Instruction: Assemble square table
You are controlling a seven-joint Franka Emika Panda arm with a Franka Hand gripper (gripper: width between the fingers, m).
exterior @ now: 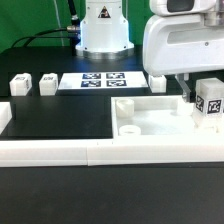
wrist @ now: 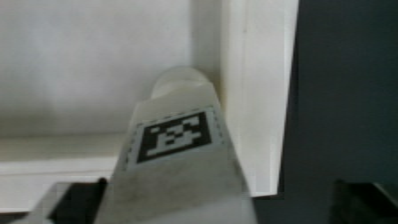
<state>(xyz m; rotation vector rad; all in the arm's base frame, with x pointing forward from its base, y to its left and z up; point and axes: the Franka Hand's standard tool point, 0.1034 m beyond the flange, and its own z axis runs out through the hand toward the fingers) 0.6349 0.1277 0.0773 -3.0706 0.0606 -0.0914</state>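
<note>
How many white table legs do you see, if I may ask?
4: two legs at the exterior view's left, one beside the marker board, one leg between the gripper's open jaws.

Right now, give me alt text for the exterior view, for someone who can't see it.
The white arm's jaws are open around a tagged leg on the white square tabletop, at the exterior view's right. Two more legs sit on the black table at its left, beside the marker board.
</note>
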